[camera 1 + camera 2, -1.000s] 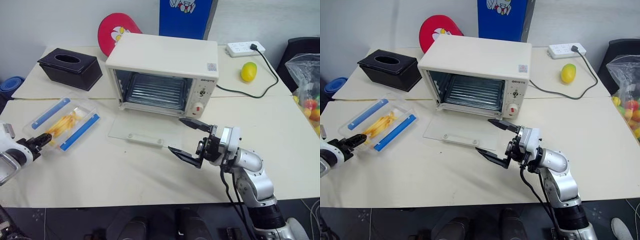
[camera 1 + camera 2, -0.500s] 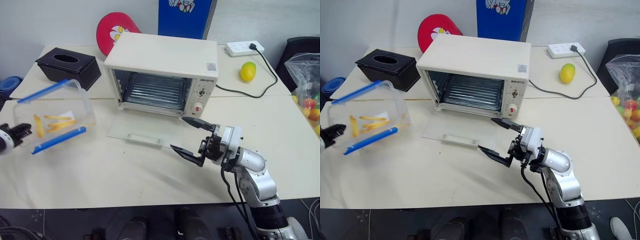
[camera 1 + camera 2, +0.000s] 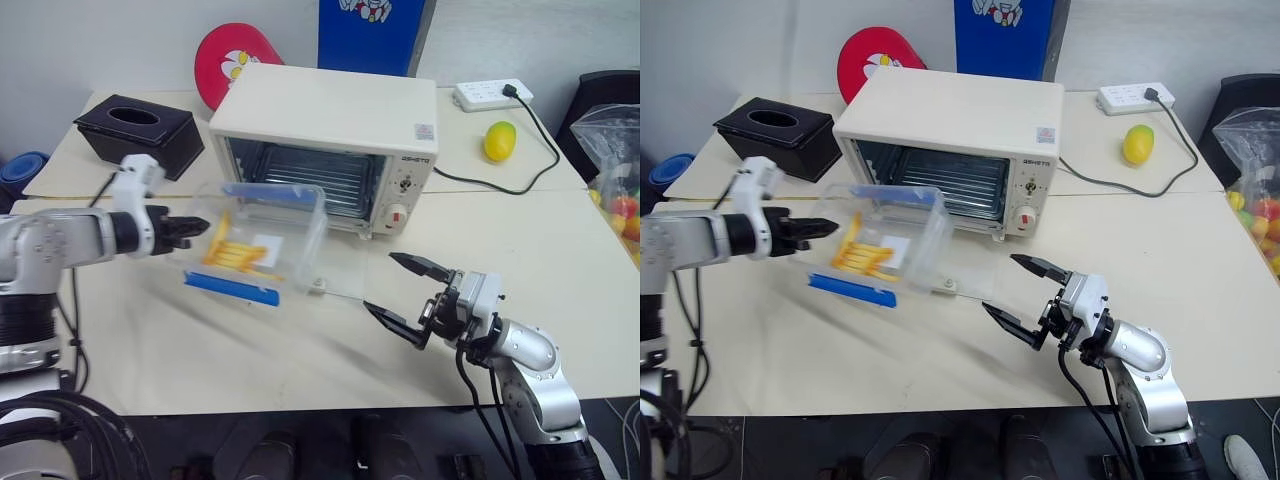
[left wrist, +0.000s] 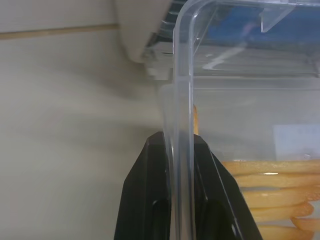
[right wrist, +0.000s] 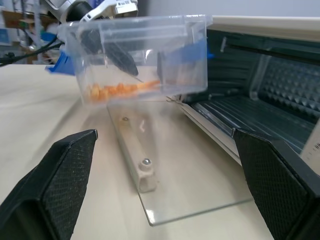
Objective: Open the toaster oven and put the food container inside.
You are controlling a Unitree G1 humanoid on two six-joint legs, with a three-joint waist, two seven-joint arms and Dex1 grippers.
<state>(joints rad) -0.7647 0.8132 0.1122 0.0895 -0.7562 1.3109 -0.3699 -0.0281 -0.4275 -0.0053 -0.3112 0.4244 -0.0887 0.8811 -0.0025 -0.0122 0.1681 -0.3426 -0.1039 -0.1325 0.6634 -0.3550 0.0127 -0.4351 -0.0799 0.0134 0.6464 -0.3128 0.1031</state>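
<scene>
The cream-white toaster oven (image 3: pixel 330 110) stands at the back of the table with its glass door (image 3: pixel 345 272) folded down flat and its rack bare. The food container (image 3: pixel 262 245), clear with blue clips and yellow-orange strips inside, hangs about upright above the door's left part, just in front of the opening. My left gripper (image 3: pixel 197 226) is shut on the container's left wall; in the left wrist view both black fingers (image 4: pixel 150 190) pinch the clear rim (image 4: pixel 182 75). My right gripper (image 3: pixel 379 282) is open near the table's front, to the right of the door, holding nothing.
A black tissue box (image 3: pixel 138 135) sits at the back left. Behind the oven are a red round object (image 3: pixel 235 60) and a blue box (image 3: pixel 370 30). To the right lie a power strip (image 3: pixel 490 95), a black cord, a yellow fruit (image 3: pixel 498 141) and a bag of fruit (image 3: pixel 615 170).
My left gripper shut on the container, lifted it off the table's left side and carried it right, to in front of the oven. My right gripper drew slightly right and lower, still open.
</scene>
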